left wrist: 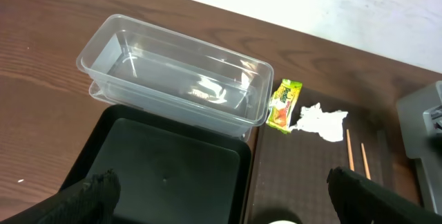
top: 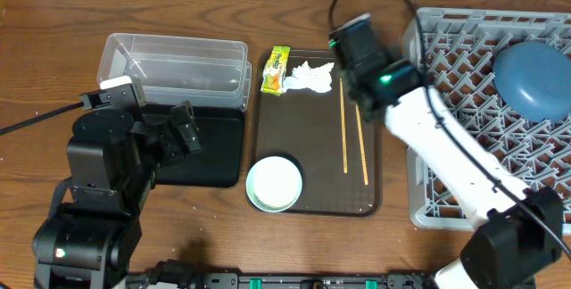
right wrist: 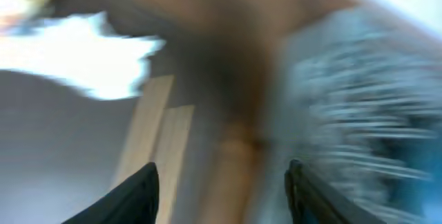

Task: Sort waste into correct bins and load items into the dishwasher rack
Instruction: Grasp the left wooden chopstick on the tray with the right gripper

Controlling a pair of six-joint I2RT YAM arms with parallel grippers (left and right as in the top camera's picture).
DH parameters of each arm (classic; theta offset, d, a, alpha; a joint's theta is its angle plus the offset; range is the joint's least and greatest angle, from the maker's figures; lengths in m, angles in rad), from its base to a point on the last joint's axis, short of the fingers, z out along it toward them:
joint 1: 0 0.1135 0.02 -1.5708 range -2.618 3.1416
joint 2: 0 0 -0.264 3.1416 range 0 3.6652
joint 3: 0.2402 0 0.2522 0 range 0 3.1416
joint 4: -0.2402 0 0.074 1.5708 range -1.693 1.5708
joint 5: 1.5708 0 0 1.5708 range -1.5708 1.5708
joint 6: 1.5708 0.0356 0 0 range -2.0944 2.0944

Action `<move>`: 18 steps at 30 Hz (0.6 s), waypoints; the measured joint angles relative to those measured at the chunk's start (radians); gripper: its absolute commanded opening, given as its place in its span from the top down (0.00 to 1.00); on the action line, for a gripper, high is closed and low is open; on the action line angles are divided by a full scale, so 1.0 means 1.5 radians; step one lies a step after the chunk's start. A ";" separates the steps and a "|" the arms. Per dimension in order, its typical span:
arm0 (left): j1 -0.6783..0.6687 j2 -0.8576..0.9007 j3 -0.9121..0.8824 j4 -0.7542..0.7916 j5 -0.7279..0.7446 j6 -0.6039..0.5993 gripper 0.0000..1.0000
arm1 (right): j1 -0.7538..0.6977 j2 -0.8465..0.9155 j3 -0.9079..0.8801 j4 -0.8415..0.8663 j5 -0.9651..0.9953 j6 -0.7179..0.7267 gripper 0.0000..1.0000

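Observation:
The yellow-green snack wrapper [top: 276, 70] and the crumpled white tissue [top: 310, 77] lie at the far end of the brown tray [top: 317, 202]. They also show in the left wrist view, wrapper [left wrist: 284, 105] and tissue [left wrist: 319, 122]. Two wooden chopsticks [top: 344, 133] lie on the tray's right side. A pale green-white bowl [top: 274, 183] stands at its near end. The large blue bowl [top: 535, 79] sits in the grey rack [top: 446, 195]. My right gripper [top: 351, 41] is open and empty above the chopsticks' far ends [right wrist: 155, 134]. My left gripper [top: 183, 128] is open over the black tray [top: 214, 160].
The clear tub [top: 174, 66] stands behind the black tray, just left of the brown tray. The right wrist view is motion-blurred, showing the tissue [right wrist: 83, 58] on the left and the rack [right wrist: 359, 92] on the right. No pink cup, small blue-white bowl or rice grains are visible.

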 measured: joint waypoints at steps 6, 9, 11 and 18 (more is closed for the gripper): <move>0.000 0.000 0.000 0.000 0.000 0.000 0.02 | 0.045 0.059 0.000 -0.048 -0.148 0.193 0.53; 0.000 0.000 0.000 0.000 0.000 0.000 0.02 | 0.051 0.102 0.000 -0.071 -0.171 0.248 0.55; 0.000 0.000 0.000 0.000 0.000 0.000 0.02 | 0.050 0.139 0.000 -0.077 -0.181 0.280 0.56; 0.000 0.000 0.000 0.000 0.000 0.000 0.02 | 0.019 0.226 -0.001 -0.075 -0.193 0.347 0.56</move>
